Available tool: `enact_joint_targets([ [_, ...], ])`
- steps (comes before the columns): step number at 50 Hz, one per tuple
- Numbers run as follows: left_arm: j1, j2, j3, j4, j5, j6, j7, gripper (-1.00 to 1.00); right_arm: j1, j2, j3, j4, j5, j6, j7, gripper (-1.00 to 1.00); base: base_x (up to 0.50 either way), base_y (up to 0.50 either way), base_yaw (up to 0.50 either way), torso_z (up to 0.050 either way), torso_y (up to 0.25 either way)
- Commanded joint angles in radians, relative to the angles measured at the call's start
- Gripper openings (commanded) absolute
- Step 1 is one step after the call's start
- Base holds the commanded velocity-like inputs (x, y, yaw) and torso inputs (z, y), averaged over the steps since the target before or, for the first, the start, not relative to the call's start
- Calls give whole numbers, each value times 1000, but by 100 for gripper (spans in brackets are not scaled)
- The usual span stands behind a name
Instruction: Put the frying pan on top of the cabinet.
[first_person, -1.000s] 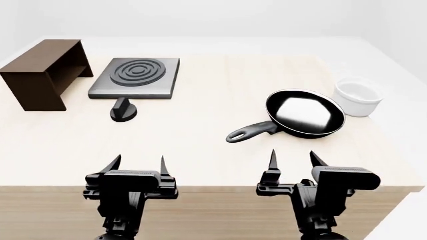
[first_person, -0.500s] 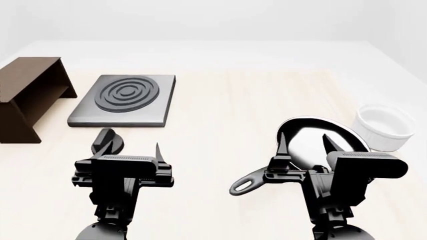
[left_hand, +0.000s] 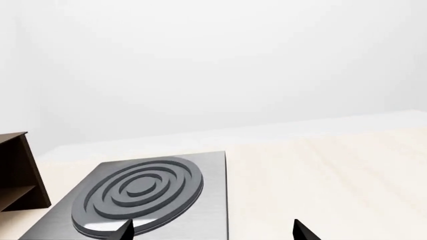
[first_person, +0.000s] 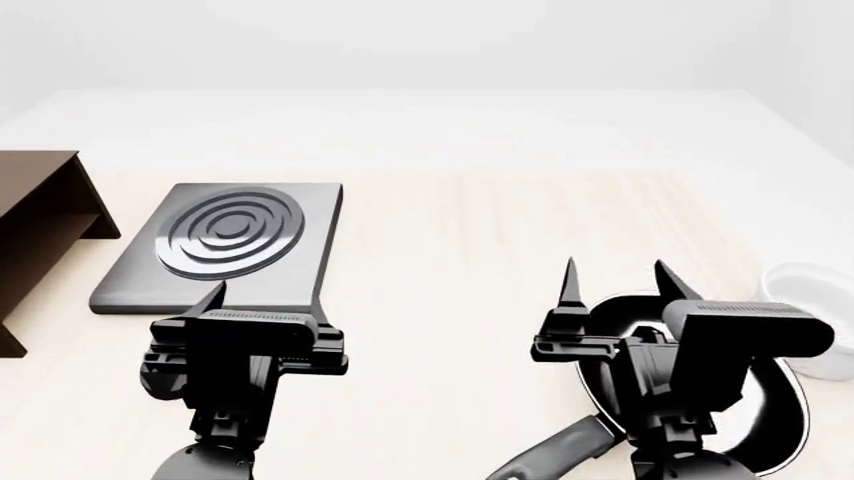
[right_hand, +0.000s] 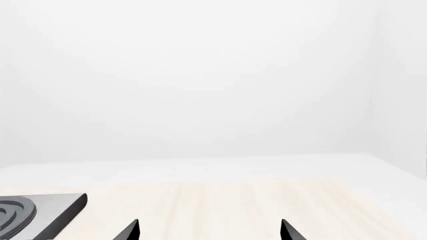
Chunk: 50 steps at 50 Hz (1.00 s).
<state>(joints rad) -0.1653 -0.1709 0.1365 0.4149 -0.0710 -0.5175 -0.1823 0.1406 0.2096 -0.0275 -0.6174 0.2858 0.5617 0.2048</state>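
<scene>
The frying pan (first_person: 778, 408) lies on the table at the lower right of the head view, its black handle (first_person: 561, 452) pointing toward the near left. My right gripper (first_person: 617, 270) hovers above it, open and empty, and hides much of the pan. The dark brown cabinet (first_person: 40, 230) stands at the far left edge; it also shows in the left wrist view (left_hand: 17, 175). My left gripper (first_person: 267, 295) is open and empty over the near edge of the hotplate. Both wrist views show the open fingertips, the left gripper (left_hand: 213, 231) and the right gripper (right_hand: 210, 230). The pan is out of both wrist views.
A flat grey hotplate (first_person: 227, 245) with concentric rings lies between the cabinet and the table's middle, and shows in the left wrist view (left_hand: 140, 192). A small white bowl (first_person: 814, 300) stands at the right edge beside the pan. The light wooden table (first_person: 454, 250) stretches between them.
The head view has moved forward over the table, so everything slid down and toward me. Both open grippers advanced; the right one now sits over the pan, the left one at the hotplate's near edge.
</scene>
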Motion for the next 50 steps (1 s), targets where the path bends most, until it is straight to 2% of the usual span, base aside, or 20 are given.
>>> enact_joint_targets([
  [1, 1, -7, 3, 0, -7, -1, -6, 100, -13, 33, 32, -167, 13, -40, 5, 100, 0, 0, 0, 0, 0],
  [7, 2, -10, 15, -6, -6, 0, -5, 100, -46, 66, 44, -356, -9, -36, 32, 100, 0, 0, 0, 0, 0],
  [11, 3, -14, 18, 2, -9, -9, -6, 100, -44, 72, 50, -364, -1, -27, 41, 100, 0, 0, 0, 0, 0],
  [14, -7, -21, 33, 26, -23, -70, 10, 100, -49, 76, 38, -355, -5, -35, 42, 100, 0, 0, 0, 0, 0],
  [16, -25, -44, 99, 55, 24, -149, 9, 100, -47, 79, 36, -356, 0, -33, 45, 100, 0, 0, 0, 0, 0],
  [18, -64, -61, 164, 125, -17, -346, 83, 100, -39, 80, 35, -345, 3, -32, 46, 100, 0, 0, 0, 0, 0],
  [22, -131, -41, 180, 208, -125, -608, 174, 100, -36, 83, 34, -347, 12, -28, 52, 100, 0, 0, 0, 0, 0],
  [25, -224, 22, 141, 308, -353, -1045, 291, 100, -29, 86, 32, -341, 17, -20, 57, 100, 0, 0, 0, 0, 0],
  [26, -237, -12, 153, 298, -499, -1053, 216, 100, -28, 87, 31, -341, 19, -18, 58, 100, 0, 0, 0, 0, 0],
  [27, -275, -69, 189, 271, -649, -1053, 66, 100, -29, 87, 27, -337, 19, -21, 58, 100, 0, 0, 0, 0, 0],
  [28, -304, -90, 198, 251, -799, -1052, -71, 100, -28, 88, 23, -335, 17, -22, 59, 100, 0, 0, 0, 0, 0],
  [30, -334, -97, 215, 229, -1064, -1050, -171, 100, -28, 90, 20, -333, 17, -24, 61, 100, 0, 0, 0, 0, 0],
  [33, -378, -101, 253, 186, -1207, -1047, -266, 100, -27, 93, 22, -333, 23, -22, 64, 100, 0, 0, 0, 0, 0],
  [39, -402, -101, 304, 188, -1253, -1013, -299, 100, -25, 95, 16, -307, 22, -38, 66, 100, 0, 0, 0, 0, 0],
  [50, -428, -80, 295, 180, -1392, -989, -381, 100, -32, 103, 1, -302, 22, -47, 71, 100, 0, 0, 0, 0, 0],
])
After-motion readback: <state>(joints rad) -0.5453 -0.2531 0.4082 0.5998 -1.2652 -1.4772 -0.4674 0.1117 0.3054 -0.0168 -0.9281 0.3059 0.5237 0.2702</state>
